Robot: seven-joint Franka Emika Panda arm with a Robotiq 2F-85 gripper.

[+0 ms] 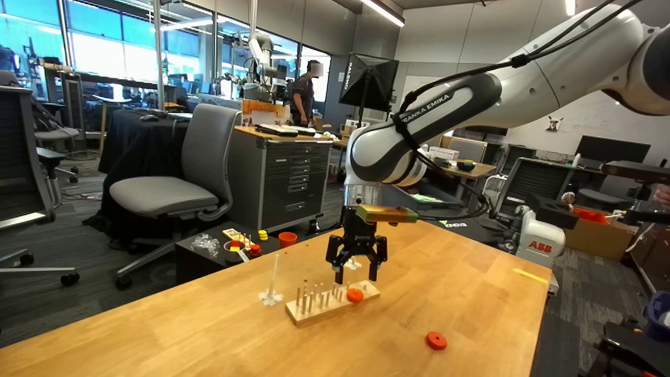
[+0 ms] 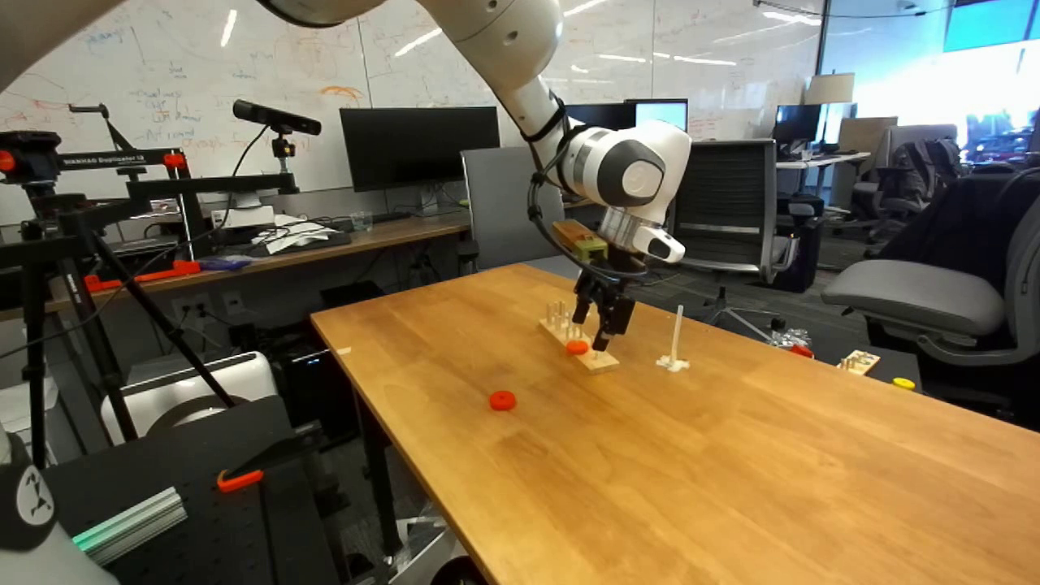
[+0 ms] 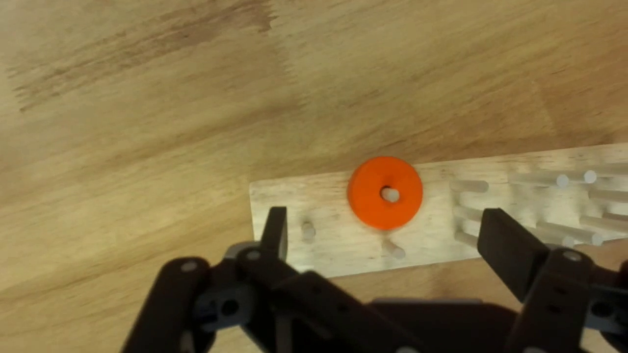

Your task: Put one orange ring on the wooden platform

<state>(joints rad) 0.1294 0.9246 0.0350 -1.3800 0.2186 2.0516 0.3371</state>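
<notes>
One flat orange ring [image 1: 355,296] sits around a peg on the pale wooden platform [image 1: 323,314]; it also shows in an exterior view [image 2: 577,347] and in the wrist view [image 3: 366,201]. A second orange ring [image 1: 430,343] lies flat on the tabletop, apart from the platform, and shows in an exterior view [image 2: 502,400]. My gripper [image 1: 356,274] is open and empty above the platform, pointing down. In the wrist view the fingers [image 3: 386,220] stand wide apart, with the ring on the platform [image 3: 338,252] just beyond the gap between them. They do not touch the ring.
A thin upright stick [image 1: 274,277] with a taped base stands on the table near the platform, also in an exterior view [image 2: 675,341]. The platform's taller pegs [image 3: 564,181] stand by one finger. A low black table [image 1: 191,262] beside the tabletop holds small parts.
</notes>
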